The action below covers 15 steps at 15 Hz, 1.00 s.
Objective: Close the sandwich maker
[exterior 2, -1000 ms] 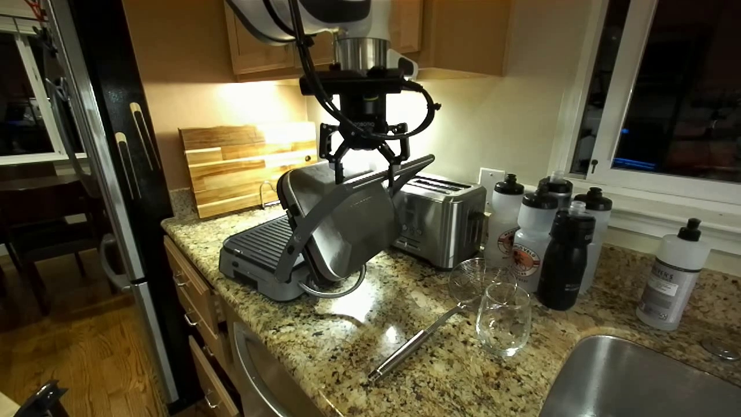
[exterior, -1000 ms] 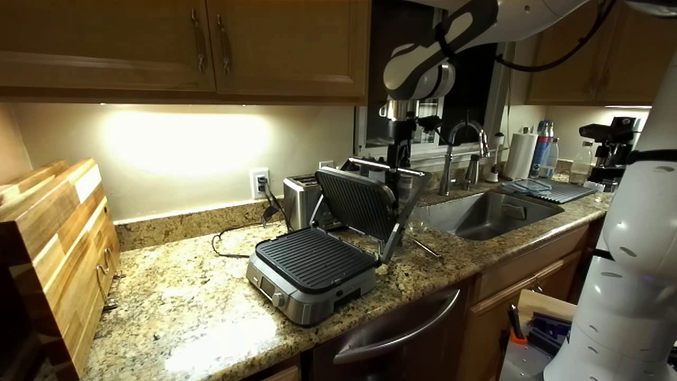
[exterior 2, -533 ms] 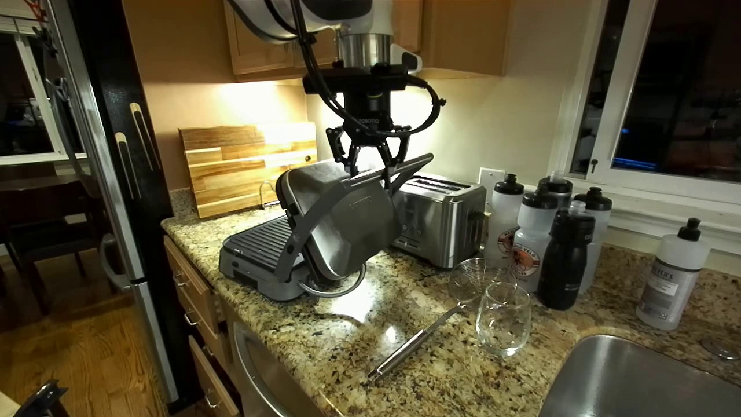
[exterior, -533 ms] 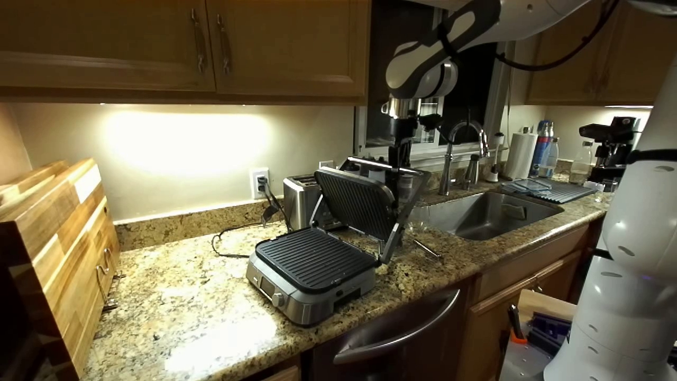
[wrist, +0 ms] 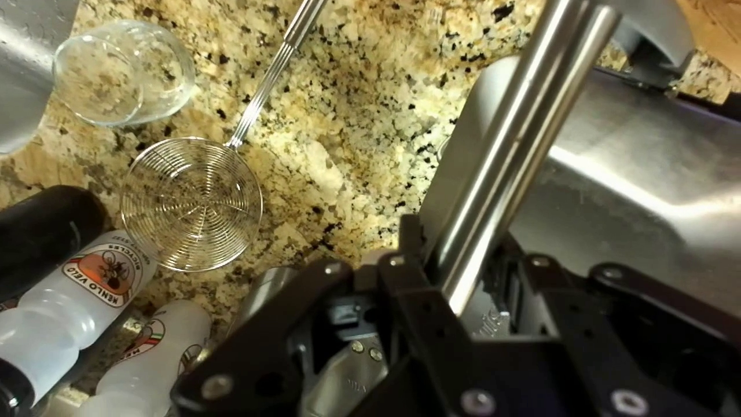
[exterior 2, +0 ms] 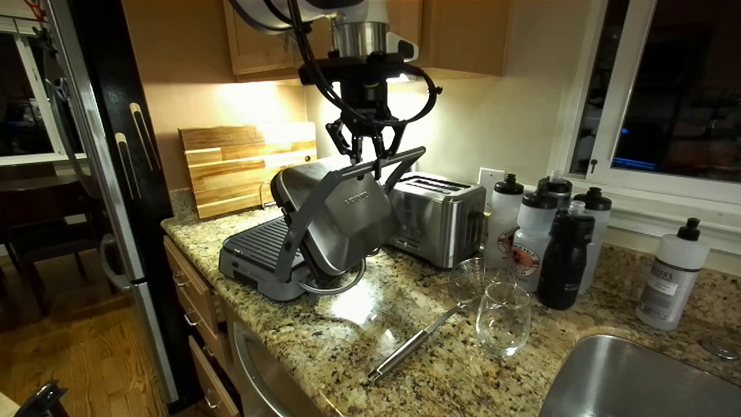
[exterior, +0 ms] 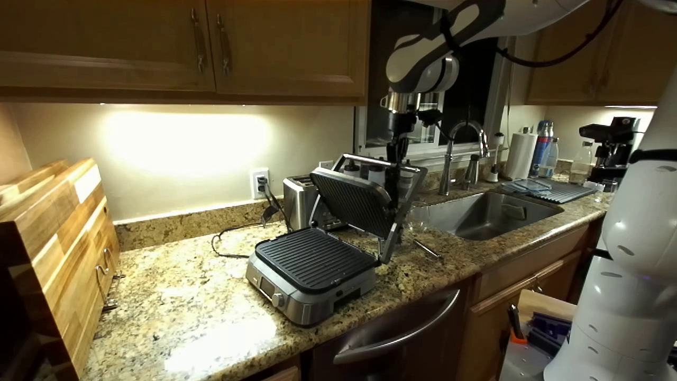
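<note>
Your gripper [exterior 2: 367, 167], nearly closed, pinches the bar handle [wrist: 509, 150] of the sandwich maker [exterior: 317, 262], lid [exterior 2: 353, 226] tilted up, on the counter [exterior: 174, 307] (an exterior view shows you its dial [exterior: 277, 300], the wrist view doesn't); beyond sits the toaster [exterior: 299, 206]

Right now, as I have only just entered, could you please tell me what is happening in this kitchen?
A robot arm is handling the sandwich maker on the counter. Its end effector grips the bar handle, as the wrist view shows. The lid stands open, raised from the ribbed lower plate, so the closing is not yet done. Probably the lid will be swung down next.
</note>
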{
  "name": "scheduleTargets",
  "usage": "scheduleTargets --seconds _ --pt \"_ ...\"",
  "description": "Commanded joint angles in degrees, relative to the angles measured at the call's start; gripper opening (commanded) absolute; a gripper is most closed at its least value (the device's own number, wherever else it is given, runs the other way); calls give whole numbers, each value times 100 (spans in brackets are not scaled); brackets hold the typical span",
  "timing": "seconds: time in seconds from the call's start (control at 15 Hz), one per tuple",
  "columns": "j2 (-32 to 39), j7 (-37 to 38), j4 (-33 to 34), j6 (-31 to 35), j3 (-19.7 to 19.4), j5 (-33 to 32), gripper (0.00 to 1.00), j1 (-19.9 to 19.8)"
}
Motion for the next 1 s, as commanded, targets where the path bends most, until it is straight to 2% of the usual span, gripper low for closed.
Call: scheduleTargets --seconds 0.0,0.27,0.53,0.93 --pt "-134 -138 -15 33 211 153 13 197" --pt "-159 -300 -1 54 362 285 13 345" --pt "32 -685 43 33 679 703 13 704" --pt "489 -716 526 -97 1203 1260 13 1144"
